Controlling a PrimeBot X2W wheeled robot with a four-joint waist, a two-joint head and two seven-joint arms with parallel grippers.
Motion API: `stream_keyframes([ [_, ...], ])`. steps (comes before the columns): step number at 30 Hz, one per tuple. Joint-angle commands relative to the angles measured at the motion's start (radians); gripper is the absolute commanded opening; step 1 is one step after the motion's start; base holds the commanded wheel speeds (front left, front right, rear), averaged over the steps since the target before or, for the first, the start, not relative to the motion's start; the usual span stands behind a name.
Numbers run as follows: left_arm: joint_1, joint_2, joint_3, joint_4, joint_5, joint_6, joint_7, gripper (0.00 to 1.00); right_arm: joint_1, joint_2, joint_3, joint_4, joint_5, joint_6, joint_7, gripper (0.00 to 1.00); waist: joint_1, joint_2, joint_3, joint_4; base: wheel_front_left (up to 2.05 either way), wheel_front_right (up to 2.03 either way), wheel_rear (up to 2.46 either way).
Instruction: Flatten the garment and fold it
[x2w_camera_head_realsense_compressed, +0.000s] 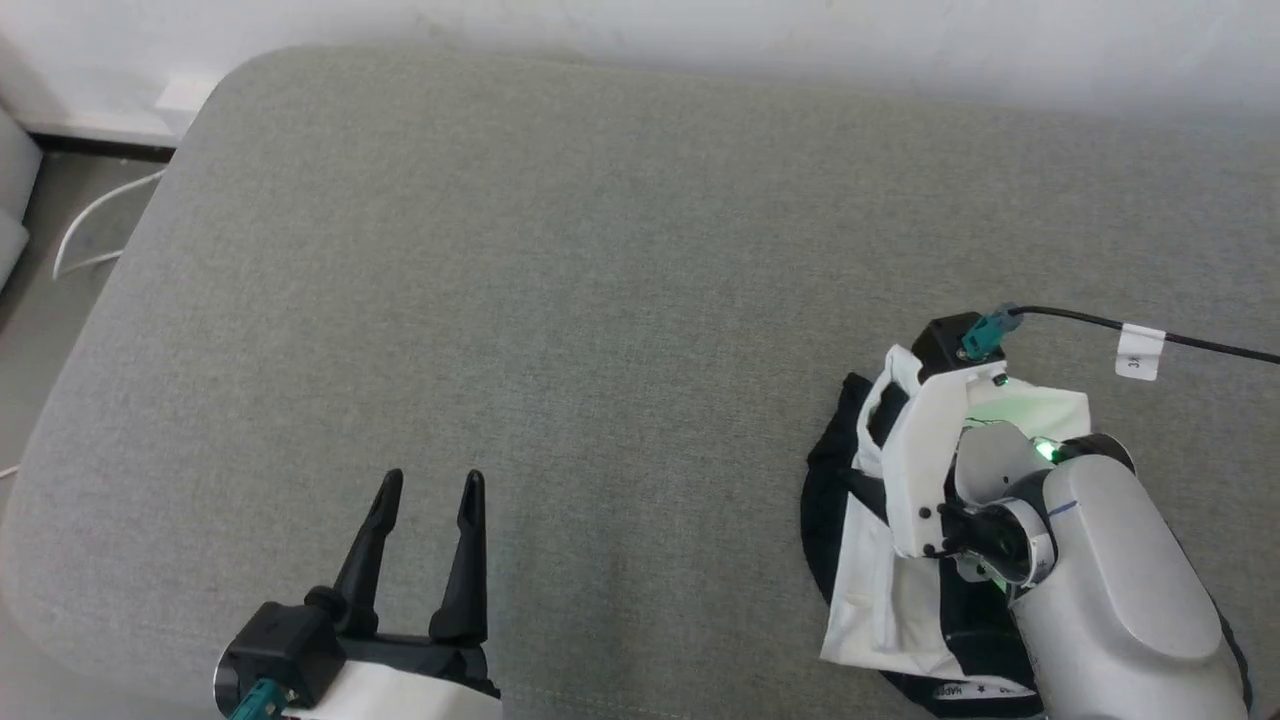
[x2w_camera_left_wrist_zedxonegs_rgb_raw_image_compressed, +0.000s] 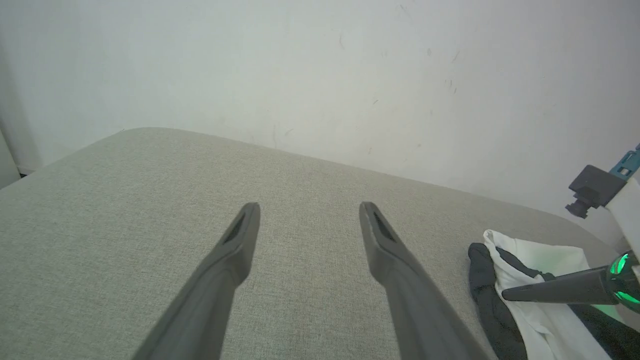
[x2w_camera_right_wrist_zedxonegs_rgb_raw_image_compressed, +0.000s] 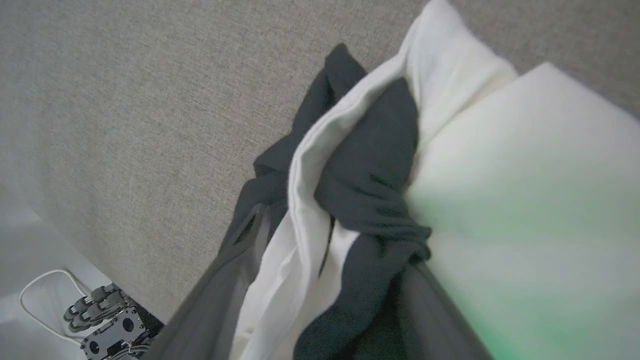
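Observation:
The garment lies crumpled in a heap of white and black cloth at the right front of the grey cushion. My right wrist hangs tilted over it and hides the fingers. In the right wrist view the right gripper stands open, its two fingers wide apart with loose folds of the garment bunched between them. One of its fingers shows lying over the garment. My left gripper is open and holds nothing, raised over bare cushion at the front left, far from the garment.
A black cable with a white tag runs off right from my right wrist. A white wall backs the cushion. Left of the cushion's rounded edge is floor with a white cord. A wheeled base stands on the floor.

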Motion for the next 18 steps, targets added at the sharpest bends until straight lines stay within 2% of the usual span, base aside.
stream_keyframes([
  [1, 0.006, -0.005, 0.003, 0.002, -0.007, 0.000, -0.005, 1.00, 0.011, -0.001, 0.004, 0.001, 0.008, -0.002, 0.007, 1.00, -0.0001, 0.0000, -0.017, -0.017, 0.00, 0.00, 0.00],
  [5, 0.018, -0.005, 0.009, -0.004, -0.003, 0.002, -0.005, 1.00, 0.024, -0.001, -0.011, -0.096, 0.054, -0.002, 0.003, 1.00, -0.0001, 0.0000, -0.034, -0.044, 0.00, 0.00, 0.00],
  [10, 0.030, -0.005, 0.019, -0.014, 0.002, 0.001, -0.005, 1.00, 0.079, -0.001, -0.065, -0.258, 0.112, -0.002, -0.062, 1.00, -0.0001, 0.0000, -0.044, -0.076, 0.00, 0.00, 0.00],
  [15, 0.037, -0.005, 0.029, -0.026, 0.012, 0.001, -0.005, 1.00, 0.162, -0.001, -0.131, -0.423, 0.110, -0.002, -0.175, 1.00, -0.0001, 0.0000, -0.043, -0.104, 0.00, 0.00, 0.00],
  [18, 0.040, -0.005, 0.033, -0.031, 0.016, -0.001, -0.005, 1.00, 0.215, -0.001, -0.167, -0.496, 0.167, -0.002, -0.264, 1.00, -0.0001, 0.0000, -0.041, -0.117, 0.00, 0.00, 0.00],
])
